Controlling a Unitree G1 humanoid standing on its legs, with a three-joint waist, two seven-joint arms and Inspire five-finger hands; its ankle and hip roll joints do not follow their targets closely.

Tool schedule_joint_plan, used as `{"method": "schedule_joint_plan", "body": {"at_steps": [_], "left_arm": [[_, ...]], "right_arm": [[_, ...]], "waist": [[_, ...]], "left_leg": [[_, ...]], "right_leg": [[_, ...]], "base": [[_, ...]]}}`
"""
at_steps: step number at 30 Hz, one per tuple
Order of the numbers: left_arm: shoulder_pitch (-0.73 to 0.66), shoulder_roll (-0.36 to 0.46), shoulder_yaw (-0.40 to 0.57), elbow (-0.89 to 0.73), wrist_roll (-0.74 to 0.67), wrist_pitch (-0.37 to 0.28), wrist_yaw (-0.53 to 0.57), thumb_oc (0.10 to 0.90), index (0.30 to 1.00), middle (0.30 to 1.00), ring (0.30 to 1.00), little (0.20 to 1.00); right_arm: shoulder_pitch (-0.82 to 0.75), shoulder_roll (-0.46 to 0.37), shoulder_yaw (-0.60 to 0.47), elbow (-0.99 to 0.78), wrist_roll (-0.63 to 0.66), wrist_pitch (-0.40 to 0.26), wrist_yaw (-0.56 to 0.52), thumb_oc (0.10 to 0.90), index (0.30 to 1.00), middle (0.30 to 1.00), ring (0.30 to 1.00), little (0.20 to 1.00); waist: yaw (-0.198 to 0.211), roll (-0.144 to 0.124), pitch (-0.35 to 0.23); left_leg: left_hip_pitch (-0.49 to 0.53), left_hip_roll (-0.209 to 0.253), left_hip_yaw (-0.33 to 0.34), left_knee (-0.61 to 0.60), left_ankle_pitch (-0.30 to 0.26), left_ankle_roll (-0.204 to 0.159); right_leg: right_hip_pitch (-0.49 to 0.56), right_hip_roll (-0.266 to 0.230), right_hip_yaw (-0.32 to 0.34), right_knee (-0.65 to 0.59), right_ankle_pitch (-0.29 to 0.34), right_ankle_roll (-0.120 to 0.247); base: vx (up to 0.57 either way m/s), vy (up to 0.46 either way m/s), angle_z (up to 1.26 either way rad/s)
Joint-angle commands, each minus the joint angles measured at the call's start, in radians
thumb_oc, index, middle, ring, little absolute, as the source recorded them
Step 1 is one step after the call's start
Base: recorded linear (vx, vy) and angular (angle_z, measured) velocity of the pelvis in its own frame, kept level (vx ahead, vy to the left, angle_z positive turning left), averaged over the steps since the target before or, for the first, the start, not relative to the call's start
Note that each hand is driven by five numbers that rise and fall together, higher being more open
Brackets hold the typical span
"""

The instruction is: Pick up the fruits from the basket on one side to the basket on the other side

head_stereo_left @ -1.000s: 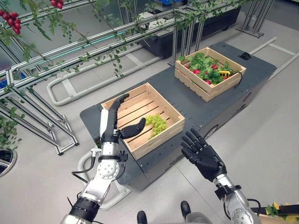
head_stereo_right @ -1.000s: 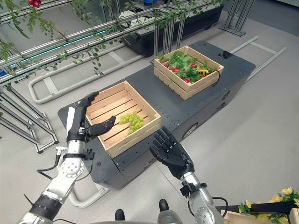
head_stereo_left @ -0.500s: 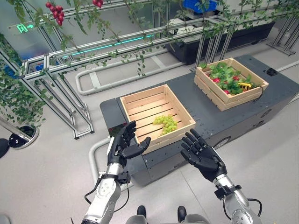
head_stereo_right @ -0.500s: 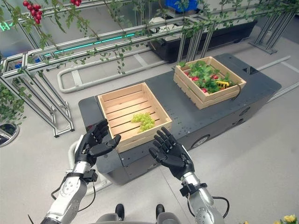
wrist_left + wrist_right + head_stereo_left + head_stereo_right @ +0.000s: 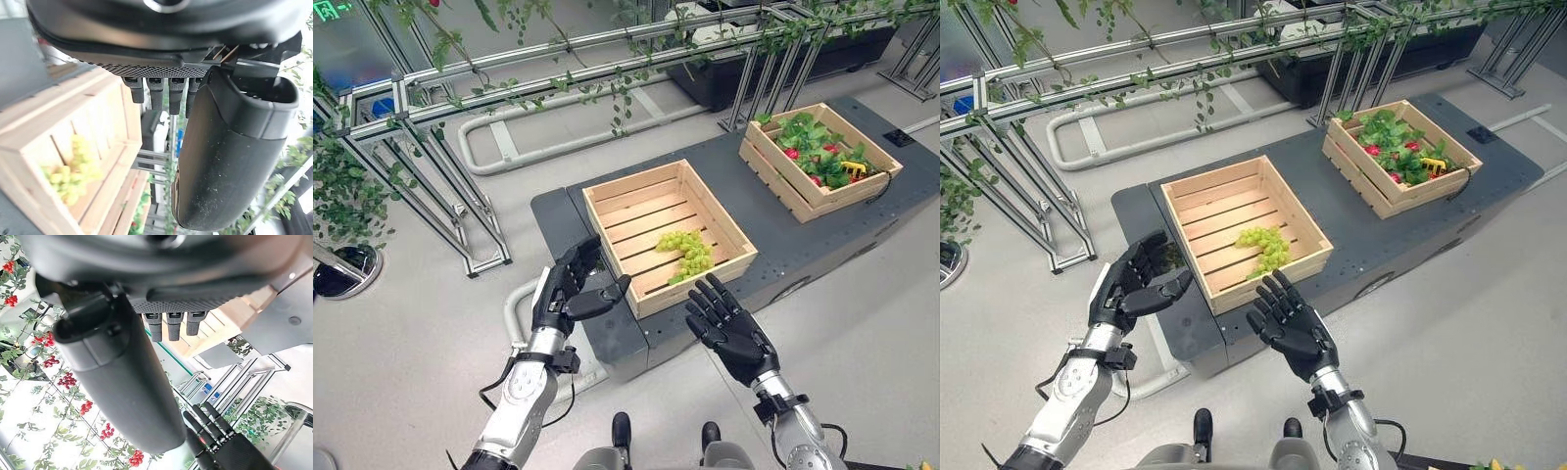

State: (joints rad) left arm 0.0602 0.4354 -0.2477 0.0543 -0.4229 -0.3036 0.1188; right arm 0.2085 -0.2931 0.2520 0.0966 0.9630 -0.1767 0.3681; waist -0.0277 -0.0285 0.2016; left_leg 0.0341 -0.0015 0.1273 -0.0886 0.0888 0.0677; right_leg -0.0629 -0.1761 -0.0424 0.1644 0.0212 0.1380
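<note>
1. A long dark grey platform (image 5: 773, 230) carries two slatted pale wooden crates, well apart from each other
2. The nearer wooden crate (image 5: 668, 233) holds a bunch of green grapes (image 5: 686, 252), which lies on the slats toward the crate's near right corner
3. The farther wooden crate (image 5: 819, 160) sits at the platform's far end and is filled with green leaves and red fruits (image 5: 792, 153), with a small yellow item (image 5: 855, 166) among them
4. The left hand (image 5: 570, 291) hangs in the air just beside the near left corner of the nearer crate, fingers straight and loosely spread, thumb pointing toward the crate, nothing in it
5. The right hand (image 5: 729, 328) hovers in front of the platform's near side, below the grapes, palm facing inward with fingers fanned apart, also empty
6. A silver metal frame with green vines (image 5: 558, 59) runs behind the platform
</note>
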Motion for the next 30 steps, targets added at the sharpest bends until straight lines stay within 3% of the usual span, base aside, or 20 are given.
{"method": "schedule_joint_plan", "body": {"at_steps": [1, 3, 6, 8, 10, 11, 14, 17, 21, 25, 26, 30], "left_arm": [[-0.110, 0.012, 0.026, -0.072, 0.056, -0.110, 0.004, 0.800, 0.900, 0.900, 0.900, 0.900], [-0.144, 0.009, 0.016, -0.040, 0.069, -0.118, 0.012, 0.800, 0.900, 0.900, 0.900, 0.900], [-0.169, 0.000, 0.011, -0.009, 0.097, -0.124, 0.035, 0.800, 0.900, 0.900, 0.900, 0.900], [-0.174, -0.003, 0.013, 0.001, 0.104, -0.119, 0.044, 0.800, 0.900, 0.900, 0.900, 0.900], [-0.179, 0.003, 0.012, 0.014, 0.152, -0.119, 0.070, 0.800, 0.900, 0.900, 0.900, 0.900], [-0.176, 0.014, 0.014, 0.016, 0.183, -0.107, 0.088, 0.800, 0.900, 0.900, 0.900, 0.900], [-0.182, 0.018, 0.011, 0.039, 0.261, -0.121, 0.129, 0.800, 0.900, 0.900, 0.900, 0.900], [-0.207, 0.044, 0.015, 0.073, 0.400, -0.139, 0.266, 0.800, 0.900, 0.900, 0.900, 0.900], [-0.316, 0.107, 0.000, 0.164, 0.547, -0.134, 0.446, 0.800, 0.900, 0.900, 0.900, 0.900], [-0.466, 0.149, -0.058, 0.303, 0.626, -0.083, 0.631, 0.800, 0.900, 0.900, 0.900, 0.900], [-0.518, 0.157, -0.082, 0.353, 0.676, -0.040, 0.695, 0.800, 0.900, 0.900, 0.900, 0.900], [-0.620, 0.172, -0.119, 0.479, 0.724, 0.003, 0.791, 0.800, 0.900, 0.900, 0.900, 0.900]], "right_arm": [[-0.062, 0.014, 0.002, -0.107, 0.064, -0.104, 0.048, 0.800, 0.900, 0.900, 0.900, 0.900], [-0.067, 0.012, 0.005, -0.100, 0.059, -0.107, 0.056, 0.800, 0.900, 0.900, 0.900, 0.900], [-0.088, 0.017, -0.001, -0.091, 0.063, -0.097, 0.069, 0.800, 0.900, 0.900, 0.900, 0.900], [-0.096, 0.022, -0.006, -0.096, 0.057, -0.087, 0.071, 0.800, 0.900, 0.900, 0.900, 0.900], [-0.102, 0.022, -0.009, -0.100, 0.051, -0.075, 0.090, 0.800, 0.900, 0.900, 0.900, 0.900], [-0.102, 0.022, -0.012, -0.103, 0.049, -0.066, 0.099, 0.800, 0.900, 0.900, 0.900, 0.900], [-0.113, 0.000, -0.022, -0.107, 0.073, -0.040, 0.084, 0.800, 0.900, 0.900, 0.900, 0.900], [-0.124, -0.038, -0.011, -0.120, 0.055, -0.036, 0.058, 0.800, 0.900, 0.900, 0.900, 0.900], [-0.153, -0.074, 0.006, -0.105, 0.055, -0.033, 0.053, 0.800, 0.900, 0.900, 0.900, 0.900], [-0.175, -0.096, 0.028, -0.095, 0.067, -0.037, 0.078, 0.800, 0.900, 0.900, 0.900, 0.900], [-0.186, -0.106, 0.038, -0.091, 0.076, -0.042, 0.090, 0.800, 0.900, 0.900, 0.900, 0.900], [-0.224, -0.121, 0.059, -0.079, 0.090, -0.052, 0.106, 0.800, 0.900, 0.900, 0.900, 0.900]], "waist": [[-0.003, 0.010, -0.080], [-0.015, 0.004, -0.084], [-0.035, -0.011, -0.079], [-0.042, -0.012, -0.072], [-0.055, -0.014, -0.062], [-0.059, -0.017, -0.053], [-0.062, -0.025, -0.056], [-0.076, -0.019, -0.066], [-0.105, 0.000, -0.048], [-0.154, 0.016, -0.011], [-0.169, 0.018, 0.003], [-0.192, 0.017, 0.040]], "left_leg": [[-0.043, 0.026, -0.082, 0.001, 0.024, -0.044], [-0.043, 0.020, -0.072, 0.001, 0.021, -0.051], [-0.038, 0.012, -0.057, 0.001, -0.009, -0.051], [-0.029, 0.022, -0.051, 0.001, -0.021, -0.049], [-0.014, 0.042, -0.042, 0.006, -0.031, -0.047], [-0.012, 0.059, -0.038, 0.024, -0.034, -0.051], [-0.023, 0.084, -0.056, 0.066, -0.035, -0.066], [-0.004, 0.131, -0.041, 0.050, -0.023, -0.090], [-0.024, 0.160, -0.041, 0.017, 0.005, -0.110], [-0.066, 0.167, -0.041, 0.001, 0.017, -0.123], [-0.081, 0.164, -0.038, 0.001, 0.017, -0.125], [-0.108, 0.161, -0.027, 0.001, 0.021, -0.131]], "right_leg": [[-0.006, 0.035, -0.023, 0.055, 0.063, -0.006], [-0.008, 0.038, 0.002, -0.078, 0.102, -0.004], [-0.055, 0.010, 0.060, -0.238, 0.244, 0.018], [-0.076, 0.016, 0.090, -0.246, 0.255, 0.020], [-0.092, 0.030, 0.117, -0.222, 0.244, 0.018], [-0.095, 0.047, 0.123, -0.180, 0.208, 0.016], [-0.068, 0.061, 0.113, -0.195, 0.188, 0.003], [-0.044, 0.077, 0.085, -0.222, 0.169, -0.022], [-0.069, 0.095, 0.065, -0.200, 0.135, -0.037], [-0.123, 0.105, 0.078, -0.189, 0.130, -0.040], [-0.142, 0.106, 0.084, -0.188, 0.131, -0.040], [-0.181, 0.107, 0.098, -0.172, 0.131, -0.041]], "base": [[0.11, 0.021, -0.27], [0.09, -0.054, -0.14], [0.09, -0.148, -0.05], [0.08, -0.166, 0.07], [0.17, -0.324, 0.31], [0.20, -0.368, 0.18], [0.18, -0.311, 0.14], [0.19, -0.190, 0.25], [0.03, -0.070, 0.11], [-0.06, 0.039, -0.01], [-0.07, 0.060, -0.05], [-0.07, 0.041, -0.13]]}}
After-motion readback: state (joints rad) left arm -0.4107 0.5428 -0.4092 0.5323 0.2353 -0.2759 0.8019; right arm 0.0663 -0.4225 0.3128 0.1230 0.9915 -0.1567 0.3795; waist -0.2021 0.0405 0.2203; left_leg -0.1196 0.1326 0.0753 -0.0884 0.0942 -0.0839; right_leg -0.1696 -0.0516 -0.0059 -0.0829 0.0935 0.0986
